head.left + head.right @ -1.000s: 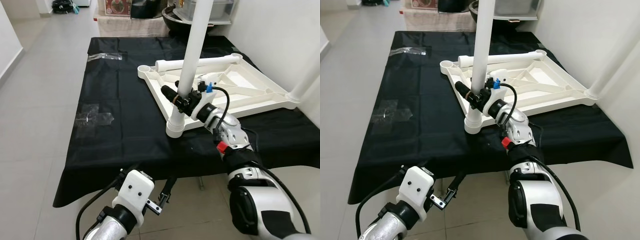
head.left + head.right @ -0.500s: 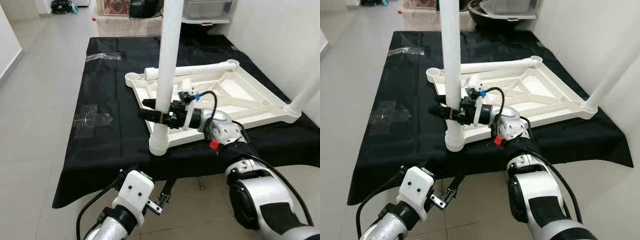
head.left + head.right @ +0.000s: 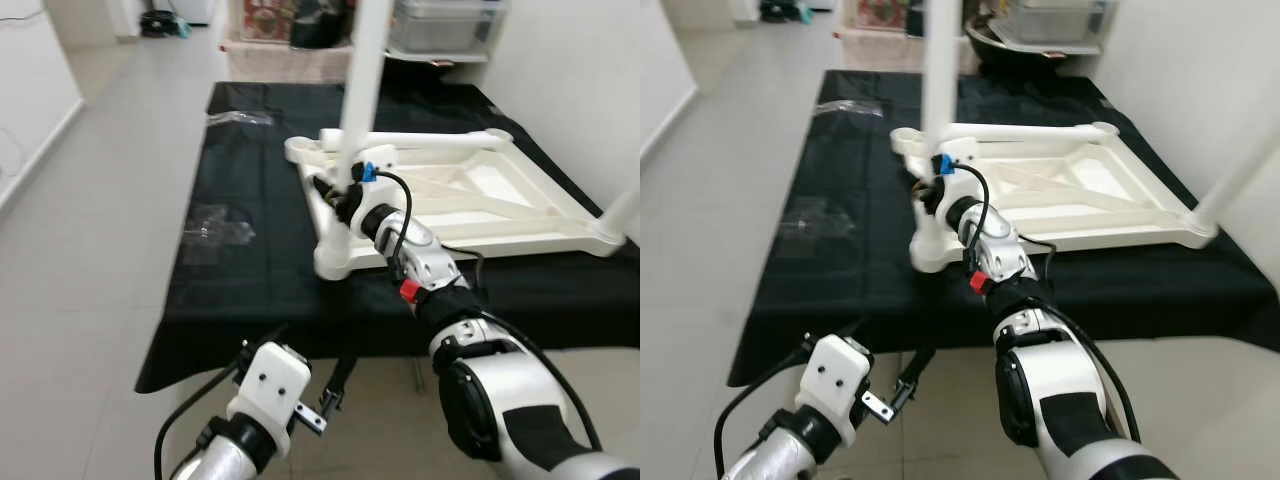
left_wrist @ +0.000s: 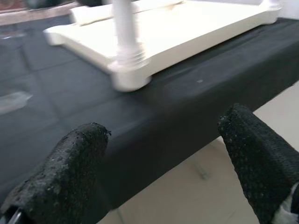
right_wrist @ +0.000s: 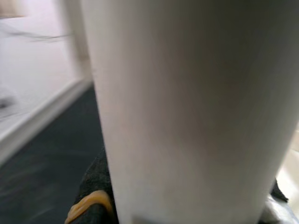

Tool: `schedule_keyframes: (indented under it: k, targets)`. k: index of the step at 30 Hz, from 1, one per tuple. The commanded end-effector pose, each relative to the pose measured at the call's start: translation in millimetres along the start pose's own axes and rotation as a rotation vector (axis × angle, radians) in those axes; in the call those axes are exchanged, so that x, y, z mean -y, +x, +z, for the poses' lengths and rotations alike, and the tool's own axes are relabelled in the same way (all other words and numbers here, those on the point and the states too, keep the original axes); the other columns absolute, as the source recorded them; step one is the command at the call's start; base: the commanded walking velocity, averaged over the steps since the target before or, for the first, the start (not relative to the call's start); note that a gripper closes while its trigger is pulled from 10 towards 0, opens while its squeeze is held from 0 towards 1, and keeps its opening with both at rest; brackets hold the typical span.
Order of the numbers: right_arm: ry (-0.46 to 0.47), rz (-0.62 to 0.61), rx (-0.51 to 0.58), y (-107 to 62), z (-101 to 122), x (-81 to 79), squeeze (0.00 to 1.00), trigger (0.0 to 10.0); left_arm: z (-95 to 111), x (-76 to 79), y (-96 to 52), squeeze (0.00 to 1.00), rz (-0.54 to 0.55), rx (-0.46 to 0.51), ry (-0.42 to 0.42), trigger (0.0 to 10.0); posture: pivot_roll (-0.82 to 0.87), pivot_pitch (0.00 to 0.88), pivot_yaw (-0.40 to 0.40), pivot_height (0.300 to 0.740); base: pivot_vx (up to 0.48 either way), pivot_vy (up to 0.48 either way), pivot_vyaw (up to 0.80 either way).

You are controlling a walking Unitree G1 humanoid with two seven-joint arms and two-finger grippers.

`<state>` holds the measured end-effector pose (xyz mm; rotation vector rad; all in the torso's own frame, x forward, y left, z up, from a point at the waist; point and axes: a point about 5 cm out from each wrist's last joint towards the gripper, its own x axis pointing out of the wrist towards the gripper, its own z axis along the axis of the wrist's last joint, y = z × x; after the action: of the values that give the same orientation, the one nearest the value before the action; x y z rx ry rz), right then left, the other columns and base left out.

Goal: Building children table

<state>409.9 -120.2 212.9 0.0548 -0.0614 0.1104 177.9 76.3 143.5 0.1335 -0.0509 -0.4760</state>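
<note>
A white children's table top (image 3: 470,195) lies upside down on the black cloth (image 3: 250,270). One white leg (image 3: 358,95) stands upright in the near corner socket (image 3: 335,262). My right gripper (image 3: 335,192) is shut on this leg just above the socket; in the right wrist view the leg (image 5: 196,107) sits against a black finger (image 5: 93,196). A second leg (image 3: 622,212) rises from the right corner. A loose leg (image 3: 430,140) lies along the far rim. My left gripper (image 4: 163,123) is held open in front of the table's front edge, holding nothing.
Strips of clear tape lie on the cloth's left side, another (image 3: 240,118) at the far left corner. Boxes and a bin (image 3: 440,25) stand behind the table. A white wall (image 3: 590,80) runs on the right, tiled floor (image 3: 90,250) on the left.
The whole view has shifted, so the camera moved. The table top and upright leg have turned a little on the cloth. My right gripper stays shut on the leg; the left arm is held as before.
</note>
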Motion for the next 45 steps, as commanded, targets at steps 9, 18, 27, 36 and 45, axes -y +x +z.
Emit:
schedule_keyframes:
  k: [9, 18, 27, 36, 45]
  targets:
    - [0.120, -0.300, 0.009, -12.0, -9, -9.6, 0.00, 10.0, 0, 0.6, 0.3, 0.00, -0.003, -0.007, 0.002, 10.0, 0.14, 0.103, -0.080, 0.740, 0.000, 0.000, 0.00]
    - [0.008, -0.021, 0.210, -8.6, 13, -22.9, 0.00, 10.0, 0, -0.2, 1.2, 0.00, 0.002, -0.006, -0.002, 10.0, 0.14, 0.106, -0.081, 0.740, 0.000, 0.000, 0.00]
    - [0.148, 0.453, 0.189, -7.3, 24, -19.5, 0.00, 10.0, 0, -0.6, 1.4, 0.00, 0.003, -0.006, -0.001, 10.0, 0.14, 0.108, -0.080, 0.740, 0.000, 0.000, 0.00]
    - [0.167, 1.197, 0.016, -33.7, 15, -36.8, 0.00, 10.0, 0, -1.3, 1.1, 0.00, 0.006, -0.007, 0.003, 10.0, 0.15, 0.110, -0.084, 0.740, 0.000, 0.000, 0.00]
    - [-0.081, 1.280, -0.097, -33.8, -2, -48.9, 0.00, 10.0, 0, -2.0, 1.5, 0.00, 0.011, -0.006, 0.005, 10.0, 0.15, 0.111, -0.087, 0.740, 0.000, 0.000, 0.00]
